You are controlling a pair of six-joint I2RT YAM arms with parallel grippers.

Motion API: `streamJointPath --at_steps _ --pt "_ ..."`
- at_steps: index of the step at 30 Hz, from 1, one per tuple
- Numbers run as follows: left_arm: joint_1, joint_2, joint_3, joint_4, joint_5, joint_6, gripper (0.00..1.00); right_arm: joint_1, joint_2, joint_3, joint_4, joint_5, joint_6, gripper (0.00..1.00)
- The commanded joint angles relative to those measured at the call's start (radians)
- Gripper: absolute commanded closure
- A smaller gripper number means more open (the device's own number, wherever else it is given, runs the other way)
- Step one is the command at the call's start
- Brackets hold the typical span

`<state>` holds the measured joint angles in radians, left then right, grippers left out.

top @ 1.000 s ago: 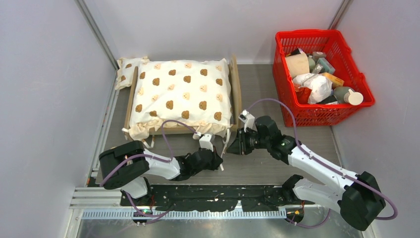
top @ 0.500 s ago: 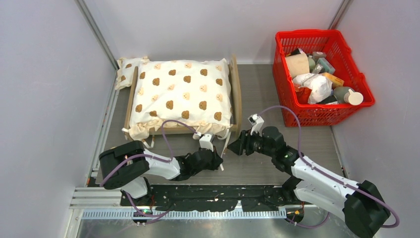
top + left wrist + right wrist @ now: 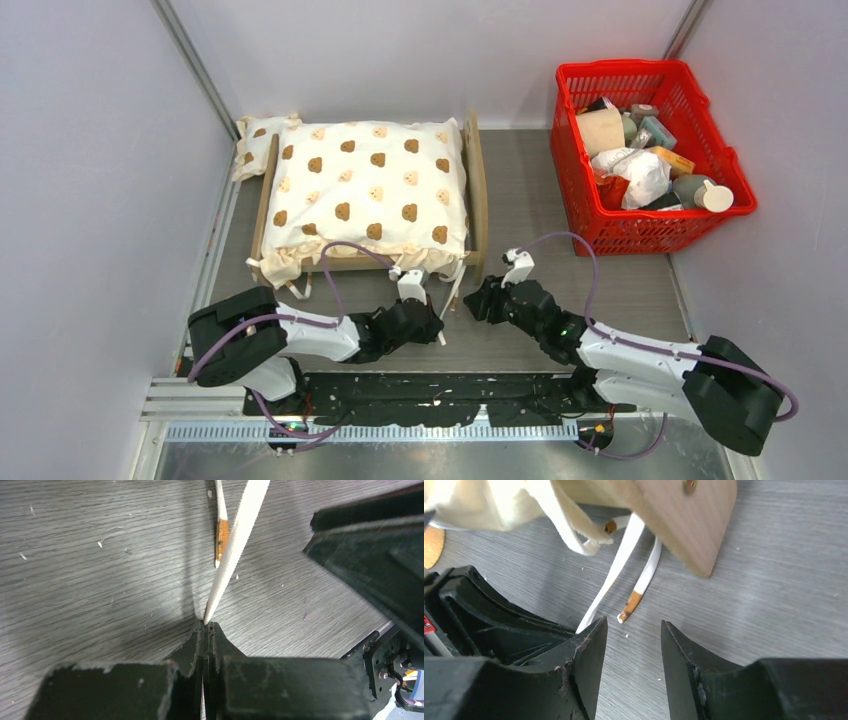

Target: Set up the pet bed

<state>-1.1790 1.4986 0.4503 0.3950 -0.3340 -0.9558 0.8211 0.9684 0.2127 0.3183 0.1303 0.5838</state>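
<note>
Top external view: grey wood-grain table (image 3: 530,170) carries the light-wood pet bed (image 3: 478,190) just ahead of both jaw sets, topped with a soft cream bear-print cushion (image 3: 365,190).
Red plastic lattice basket (image 3: 640,235), beyond and right of the right gripper (image 3: 478,300), holds bottles, cartons and a crumpled white bag. Small matching pillow (image 3: 255,140) lies far beyond the left gripper (image 3: 206,625), whose jaws are pressed together, pinching a flat white woven tie (image 3: 235,545). Right jaws are spread with nothing between them; a second tie (image 3: 639,592), orange-brown at its tip, lies just ahead.

Empty right claw (image 3: 634,626) spread; white tie (image 3: 618,562), orange-tipped tie (image 3: 648,572) beside pet bed (image 3: 684,525).
</note>
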Motion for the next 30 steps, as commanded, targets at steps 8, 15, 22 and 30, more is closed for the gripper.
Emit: streamJointPath --at_steps 8,15,22,30 --pt "-0.003 -0.001 0.033 -0.164 -0.046 -0.033 1.00 0.230 0.343 0.105 0.143 0.371 0.182 0.49" --pt "-0.002 -0.008 0.025 -0.167 -0.049 -0.038 1.00 0.305 0.547 0.274 -0.003 0.523 0.268 0.48" --pt "-0.003 -0.026 0.029 -0.181 -0.063 -0.028 1.00 0.355 0.568 0.305 -0.270 0.609 0.379 0.88" --pt "-0.003 -0.010 0.046 -0.193 -0.052 -0.015 1.00 0.376 0.273 0.060 -0.083 0.499 0.312 0.95"
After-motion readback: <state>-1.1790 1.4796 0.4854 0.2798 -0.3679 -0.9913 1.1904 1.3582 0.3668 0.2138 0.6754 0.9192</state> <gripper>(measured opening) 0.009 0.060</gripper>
